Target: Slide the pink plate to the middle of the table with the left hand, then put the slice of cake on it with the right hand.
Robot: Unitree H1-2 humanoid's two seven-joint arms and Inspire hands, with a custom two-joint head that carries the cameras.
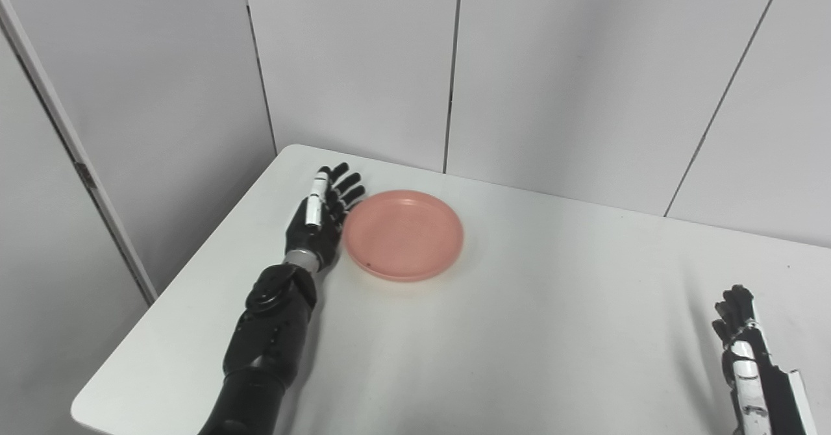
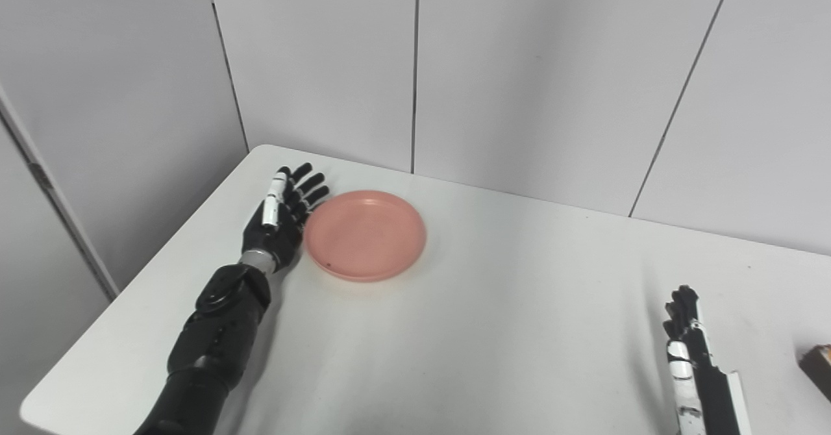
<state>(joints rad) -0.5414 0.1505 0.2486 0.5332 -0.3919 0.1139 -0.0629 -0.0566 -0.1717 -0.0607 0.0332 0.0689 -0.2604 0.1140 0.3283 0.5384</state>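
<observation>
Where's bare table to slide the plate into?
Bare white table runs from the pink plate rightward to the right hand. The only tight spot is the plate's left rim, where the left hand sits.

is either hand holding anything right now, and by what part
Nothing is held. The left hand is open beside the pink plate's left rim; the right hand holds nothing.

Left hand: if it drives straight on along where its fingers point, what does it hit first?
Probably nothing on the table. The left hand points toward the far table edge, with the pink plate beside it rather than ahead. Past that edge stands the wall panel.
</observation>
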